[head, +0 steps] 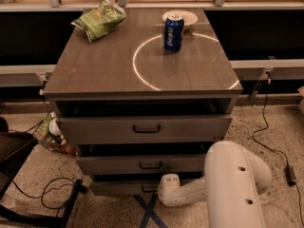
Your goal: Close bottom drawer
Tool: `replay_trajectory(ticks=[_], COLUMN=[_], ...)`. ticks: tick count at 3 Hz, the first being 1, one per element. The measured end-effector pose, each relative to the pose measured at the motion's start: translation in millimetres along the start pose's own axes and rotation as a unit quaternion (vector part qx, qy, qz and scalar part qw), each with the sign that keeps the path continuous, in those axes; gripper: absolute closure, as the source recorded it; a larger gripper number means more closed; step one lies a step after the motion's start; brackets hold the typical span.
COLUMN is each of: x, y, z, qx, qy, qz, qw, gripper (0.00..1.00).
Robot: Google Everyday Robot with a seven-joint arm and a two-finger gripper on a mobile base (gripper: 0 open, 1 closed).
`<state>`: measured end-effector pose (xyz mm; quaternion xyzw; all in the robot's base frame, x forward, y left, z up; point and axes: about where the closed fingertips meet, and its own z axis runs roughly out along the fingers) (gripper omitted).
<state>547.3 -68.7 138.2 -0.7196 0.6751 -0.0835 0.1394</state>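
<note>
The grey cabinet has three drawers, all standing a little way out. The bottom drawer is the lowest one, with a low grey front and a small black handle. My white arm reaches in from the lower right. My gripper is at the end of the white wrist, against the bottom drawer's front just right of the handle. The wrist hides its fingers.
A blue can, a white dish and a green chip bag sit on the cabinet top. A black chair base and cables lie at the left. A cable runs at the right. Blue tape crosses the floor.
</note>
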Motion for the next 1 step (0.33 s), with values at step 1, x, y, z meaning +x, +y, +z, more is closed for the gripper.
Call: replay_trajectory(ticks=[1], x=[0.0], y=[0.0], z=[0.0], qx=[0.000], qy=[0.000], qz=[0.000], qw=[1.0000], gripper=[1.00])
